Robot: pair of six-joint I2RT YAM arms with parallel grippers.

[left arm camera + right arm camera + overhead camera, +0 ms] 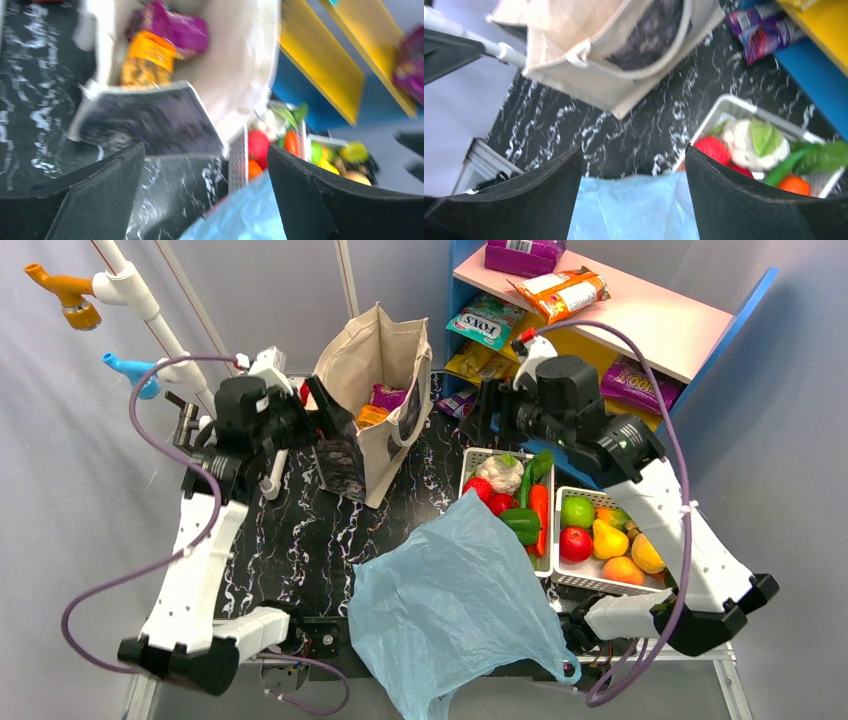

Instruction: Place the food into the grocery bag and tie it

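Left gripper [206, 147]: released, jaws wide, nothing between them; raised at the back left, just beside the tote [375, 390].
Right gripper [634, 150]: released likewise, empty; raised at the back right, above the far end of the baskets [465, 465].
Bag [450, 600]: pale blue, crumpled, lying at the near middle of the table [300, 540]; its far point rests against the vegetable basket, its near end hangs over the table edge between the arm bases.
Bag contents: cannot tell; it looks slack, probably empty (mouth and handles not made out).
Food [540, 505]: in the two baskets at right, vegetables in the left one, fruit in the right; none held.
Step in hand, as judged: getting the bag open for loading.
Doing it well: find the rim first, pinch one layer only, lift so the mouth faces the baskets; the other arm fetches a single piece at a time.
Edges: the overhang could drag the bag off the near side if pulled that way; draw it inward.
Open room: a bare strip of table between tote and bag.
Tight spots: shelf [620, 310] close behind the right arm; tote close to the left.
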